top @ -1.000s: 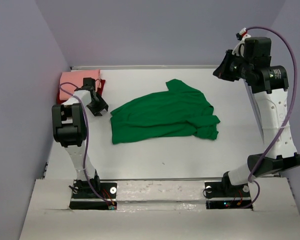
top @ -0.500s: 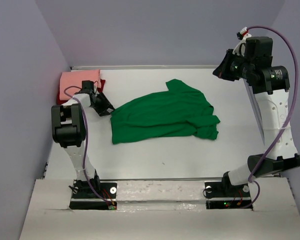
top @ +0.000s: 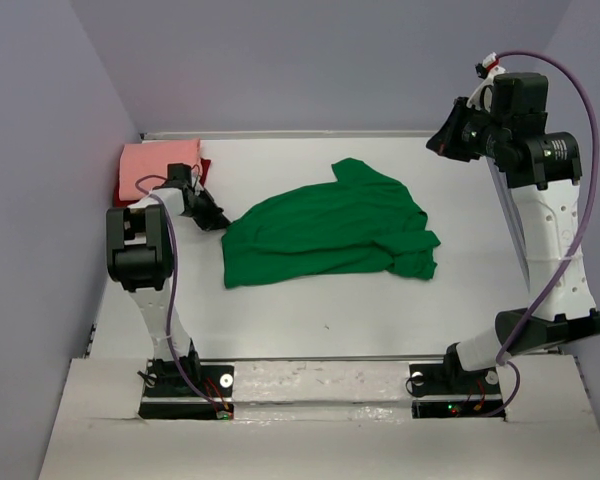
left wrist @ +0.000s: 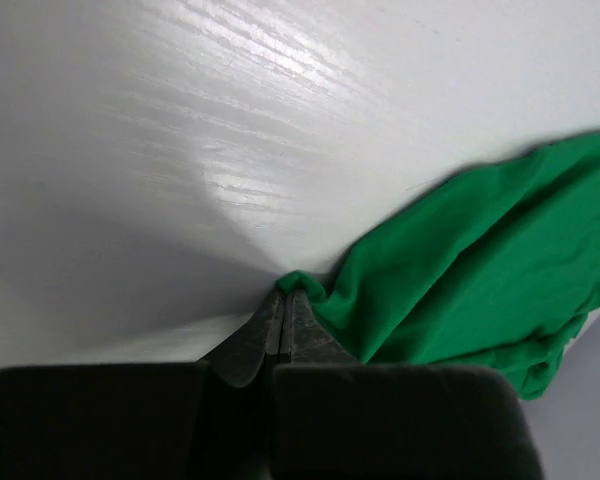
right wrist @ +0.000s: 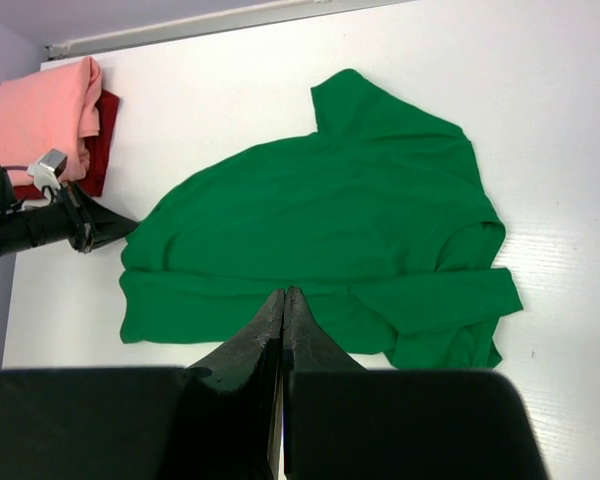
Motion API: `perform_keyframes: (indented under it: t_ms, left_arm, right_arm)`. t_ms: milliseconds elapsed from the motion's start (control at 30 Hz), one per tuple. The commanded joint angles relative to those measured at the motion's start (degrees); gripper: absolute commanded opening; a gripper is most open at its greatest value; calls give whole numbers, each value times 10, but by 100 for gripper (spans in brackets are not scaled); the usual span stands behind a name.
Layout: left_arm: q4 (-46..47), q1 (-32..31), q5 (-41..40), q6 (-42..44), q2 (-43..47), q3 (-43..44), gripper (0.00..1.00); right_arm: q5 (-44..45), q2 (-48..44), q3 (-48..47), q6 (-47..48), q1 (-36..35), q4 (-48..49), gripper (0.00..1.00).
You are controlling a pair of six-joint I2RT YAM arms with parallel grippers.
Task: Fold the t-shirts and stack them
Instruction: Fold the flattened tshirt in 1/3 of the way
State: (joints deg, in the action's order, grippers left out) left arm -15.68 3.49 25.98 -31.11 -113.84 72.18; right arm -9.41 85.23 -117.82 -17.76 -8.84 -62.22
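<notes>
now the left gripper [left wrist: 283,296] sits low on the white table [top: 310,315], fingers pressed together on the far-left corner of the green t-shirt [top: 330,232], which lies rumpled mid-table. the right gripper [right wrist: 283,298] hangs high above, closed on nothing. a folded pink t-shirt [top: 155,160] rests on a red t-shirt [top: 203,168] in the far-left corner.

The left arm [top: 138,250] reaches low toward 10 o'clock. The left claw [left wrist: 283,300] is down at the worktop [left wrist: 160,150], jaws pinched on a shirt [left wrist: 460,270] corner. The right arm [top: 548,230] stands tall at 2 o'clock. The right claw [right wrist: 283,294] is closed, empty and angled downward.
</notes>
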Motion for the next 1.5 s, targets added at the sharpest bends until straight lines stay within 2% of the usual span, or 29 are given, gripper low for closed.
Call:
perform_keyframes:
  t_ms: [0,200,467,567,900,1200,1300,1467]
  left_arm:
    - [-70,-6,-52,18,-38,5,0]
    - [-103,-6,-109,25,-35,60,0]
    - [-167,-6,-197,54,-40,192,0]
    - [-193,-6,-197,68,-59,242,0]
    - [-200,-24,-160,88,-117,324,0]
    - [-243,-32,-160,95,-185,451,0]
    - [-268,-32,-162,95,-212,523,0]
    - [-289,-31,-194,92,-229,577,0]
  right_arm:
    - [7,-23,-22,-1,-4,11,0]
    - [-7,-19,-4,-2,-4,17,0]
    - [-30,-21,109,4,-4,48,0]
    - [-27,-14,140,9,-4,53,0]
    - [-10,16,225,23,-4,81,0]
    - [30,63,200,27,-4,63,0]
    - [31,86,175,24,-4,60,0]
    - [30,115,152,20,-4,61,0]
